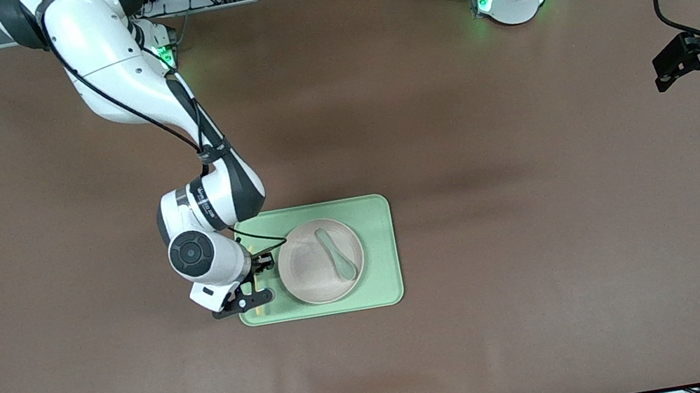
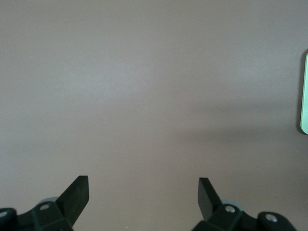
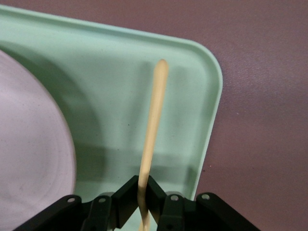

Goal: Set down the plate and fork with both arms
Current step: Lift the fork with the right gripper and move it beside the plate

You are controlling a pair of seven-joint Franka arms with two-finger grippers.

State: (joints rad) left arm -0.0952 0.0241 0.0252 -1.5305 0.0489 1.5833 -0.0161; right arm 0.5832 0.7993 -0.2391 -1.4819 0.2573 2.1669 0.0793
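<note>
Right gripper jaws pinched on fork, handle held just above tray beside plate, likely for setting down. Spoon rests on plate. Left gripper jaws spread, holding nothing, waiting over bare table.

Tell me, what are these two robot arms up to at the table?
The right gripper is shut on a small pale-yellow plastic fork, holding it over the rectangular light-green tray, beside the round beige-pink plate toward the right arm's end. The plate sits on the tray with a grey-green spoon lying in it. The left gripper waits open above the bare brown table at the left arm's end.
</note>
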